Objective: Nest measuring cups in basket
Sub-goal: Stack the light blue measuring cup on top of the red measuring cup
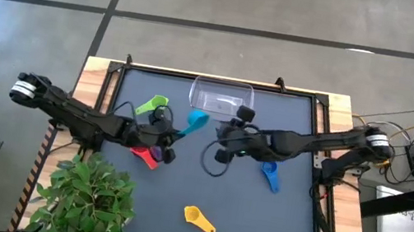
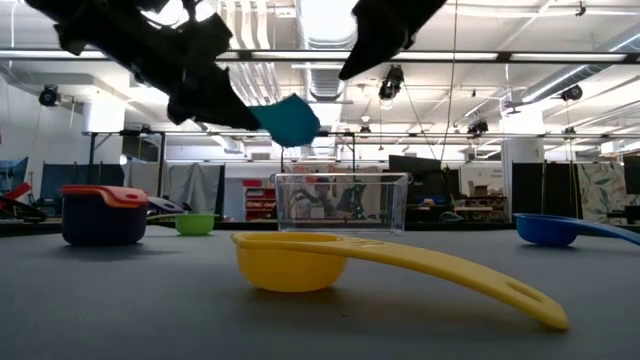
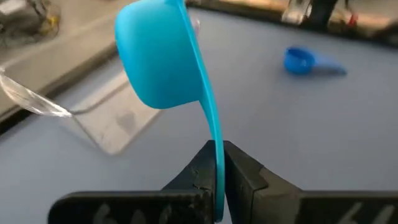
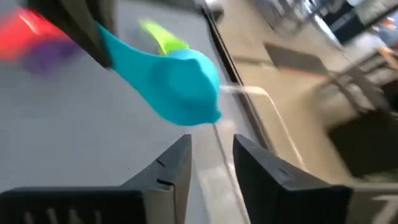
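1. Teal measuring cup (image 3: pixel 163 59) hangs in the air just beside the basket (image 1: pixel 221 97), its handle pinched by the left gripper (image 3: pixel 217 171) fingers.
2. Bring it to the right gripper, then hand it over.
3. Right gripper (image 4: pixel 211 165), fingers parted and empty, moves close by.

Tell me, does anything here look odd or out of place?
Only mildly: the left gripper holds the teal cup in the air by its handle, tipped on its side, beside the basket. Nothing looks spilled or damaged.
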Robot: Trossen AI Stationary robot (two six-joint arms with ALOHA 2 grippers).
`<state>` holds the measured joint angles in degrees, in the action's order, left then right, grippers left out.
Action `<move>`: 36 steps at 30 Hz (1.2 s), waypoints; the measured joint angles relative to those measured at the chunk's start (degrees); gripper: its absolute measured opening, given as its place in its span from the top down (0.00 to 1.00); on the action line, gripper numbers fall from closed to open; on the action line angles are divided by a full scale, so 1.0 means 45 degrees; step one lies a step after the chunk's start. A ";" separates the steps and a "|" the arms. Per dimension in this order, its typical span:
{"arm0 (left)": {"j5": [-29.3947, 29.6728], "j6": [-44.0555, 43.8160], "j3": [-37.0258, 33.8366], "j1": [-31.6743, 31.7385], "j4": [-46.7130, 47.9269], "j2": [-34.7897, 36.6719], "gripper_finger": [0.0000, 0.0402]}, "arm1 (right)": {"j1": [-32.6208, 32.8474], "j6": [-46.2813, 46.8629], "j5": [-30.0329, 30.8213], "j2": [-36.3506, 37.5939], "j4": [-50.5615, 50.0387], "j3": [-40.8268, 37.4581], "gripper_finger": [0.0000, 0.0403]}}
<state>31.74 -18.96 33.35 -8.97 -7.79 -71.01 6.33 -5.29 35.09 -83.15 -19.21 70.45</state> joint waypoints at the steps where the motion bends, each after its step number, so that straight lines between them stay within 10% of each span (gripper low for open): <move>1: 0.0120 0.0055 -0.0273 -0.0074 -0.0480 0.0247 1.00 | 0.0000 -0.0073 -0.0309 0.0427 0.1026 -0.0663 0.71; 13: 0.0018 0.3112 -0.3549 -0.0667 -1.1898 -0.0416 1.00 | -0.0915 0.1821 -0.2582 0.2497 1.5252 -0.7670 0.61; 25: -0.0192 0.4435 -0.1833 -0.0628 -1.3426 -0.3803 1.00 | -0.1164 0.3301 -0.3074 0.0483 1.5912 -0.6819 0.60; 36: -0.0358 0.4756 -0.1691 -0.0633 -1.3786 -0.3831 1.00 | -0.1248 0.3852 -0.3244 0.0189 1.5477 -0.6634 0.74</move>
<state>30.13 2.44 25.74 -11.81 -69.83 -88.25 0.71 12.04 20.49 -82.30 50.44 40.60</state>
